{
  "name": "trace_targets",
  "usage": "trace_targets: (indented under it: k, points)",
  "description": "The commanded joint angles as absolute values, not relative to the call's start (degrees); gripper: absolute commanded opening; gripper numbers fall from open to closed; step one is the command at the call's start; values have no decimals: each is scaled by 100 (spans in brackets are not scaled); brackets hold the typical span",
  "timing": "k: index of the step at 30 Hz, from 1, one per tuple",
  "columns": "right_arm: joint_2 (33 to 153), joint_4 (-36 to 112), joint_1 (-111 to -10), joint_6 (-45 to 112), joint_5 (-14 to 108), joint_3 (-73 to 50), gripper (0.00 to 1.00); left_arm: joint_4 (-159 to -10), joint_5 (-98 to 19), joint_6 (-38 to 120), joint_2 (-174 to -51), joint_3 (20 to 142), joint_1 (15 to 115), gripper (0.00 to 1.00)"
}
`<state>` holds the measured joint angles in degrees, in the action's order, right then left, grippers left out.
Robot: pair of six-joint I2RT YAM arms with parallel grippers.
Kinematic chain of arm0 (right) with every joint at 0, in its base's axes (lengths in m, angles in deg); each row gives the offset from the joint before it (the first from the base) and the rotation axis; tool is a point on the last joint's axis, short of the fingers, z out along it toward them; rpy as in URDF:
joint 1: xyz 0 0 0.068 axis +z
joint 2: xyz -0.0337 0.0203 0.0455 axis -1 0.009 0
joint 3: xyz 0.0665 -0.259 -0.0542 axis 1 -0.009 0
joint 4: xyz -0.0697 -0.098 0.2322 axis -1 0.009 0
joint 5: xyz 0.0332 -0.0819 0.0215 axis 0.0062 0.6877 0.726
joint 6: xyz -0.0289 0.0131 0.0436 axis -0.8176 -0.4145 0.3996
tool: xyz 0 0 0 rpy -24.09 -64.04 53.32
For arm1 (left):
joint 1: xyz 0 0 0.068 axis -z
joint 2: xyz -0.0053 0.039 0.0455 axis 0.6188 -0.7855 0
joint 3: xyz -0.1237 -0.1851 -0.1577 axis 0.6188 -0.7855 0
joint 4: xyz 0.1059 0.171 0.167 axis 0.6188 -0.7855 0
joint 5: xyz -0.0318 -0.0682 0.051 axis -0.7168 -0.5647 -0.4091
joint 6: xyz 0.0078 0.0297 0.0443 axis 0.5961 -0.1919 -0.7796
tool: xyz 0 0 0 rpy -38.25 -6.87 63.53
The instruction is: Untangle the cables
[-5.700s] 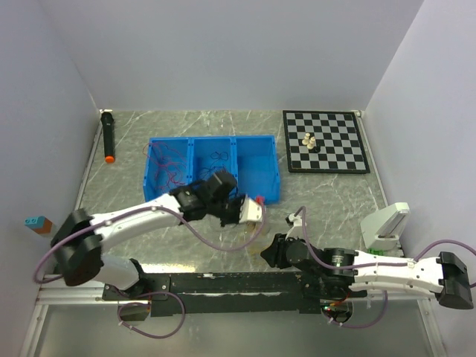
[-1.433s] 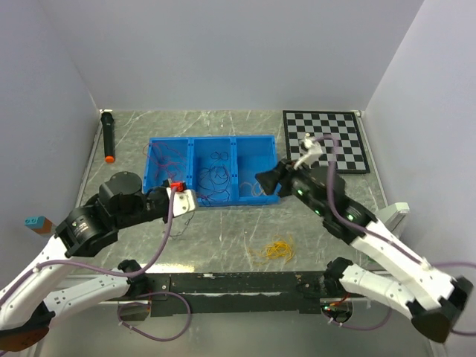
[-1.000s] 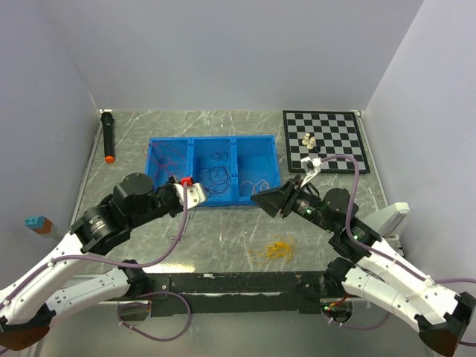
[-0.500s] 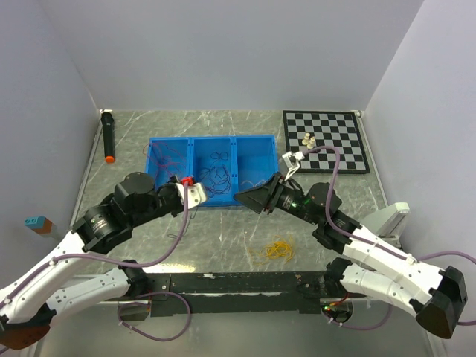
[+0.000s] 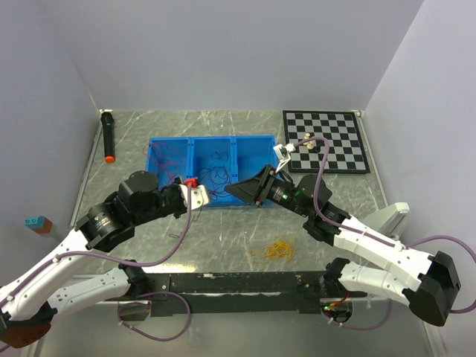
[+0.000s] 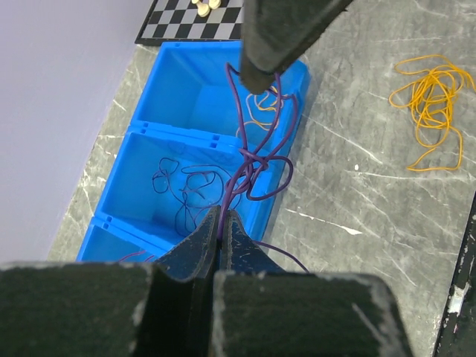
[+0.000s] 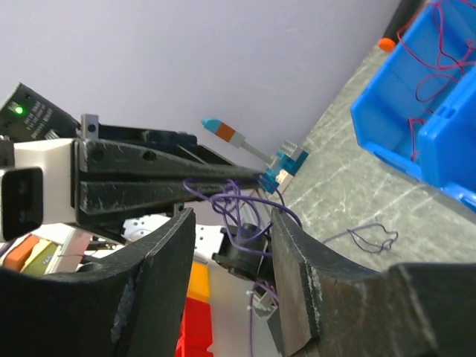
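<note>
Two arms meet over the near rim of the blue tray [image 5: 260,140] in the top view. The left pincer [image 5: 195,195] and the right pincer [image 5: 239,190] point at each other, close but apart. Red cables [image 5: 167,160] lie in the tray's left compartment and dark ones in the middle. A loose bunch of yellow cables [image 5: 279,248] sits on the surface [image 5: 223,230], well apart from the tray and nearer the arm bases.

The left wrist view shows the left pincer [image 6: 221,223] pinched closed on a purple cable [image 6: 256,167]. The cable rises from its tips, knots into several loops over the tray's edge and runs up to the tip of the right pincer [image 6: 256,71]. More purple strands lie in the middle compartment, and a yellow one in the compartment nearest the chessboard [image 6: 195,21].

The right wrist view shows the right pincer [image 7: 232,216] with its jaws parted. The purple loops hang in the gap between them, in front of the clamped left pincer [image 7: 171,182].

I judge the step in hand to be pulling this purple strand free of the clump, with the knot not yet opened. The next move probably calls for the right pincer to close on one loop. The arms would then draw apart slowly, so the knot slides open rather than tightens.
</note>
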<state>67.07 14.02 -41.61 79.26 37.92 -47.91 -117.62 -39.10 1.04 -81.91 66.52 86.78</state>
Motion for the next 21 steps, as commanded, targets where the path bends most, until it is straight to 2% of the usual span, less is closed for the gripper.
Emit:
trace_targets:
  k: [1, 5, 10, 12, 21]
  points:
    - [6871, 944, -4115, 7904, 3804, -4433, 50, -11694, -4115, 138, -8168, 6839, 8666, 1]
    - [6959, 857, -4123, 7983, 3752, -4476, 38, -11659, -4089, 156, -8159, 6866, 8674, 1]
    - [6907, 926, -4088, 7957, 3839, -4608, 9, -11615, -3975, 165, -8142, 6883, 8666, 1]
    - [6820, 1075, -4079, 7904, 3909, -4661, 1, -11580, -3878, 156, -8133, 6883, 8674, 1]
    - [6108, 1866, -4088, 7614, 4349, -4951, 0, -11598, -3737, 42, -8107, 6866, 8666, 1]
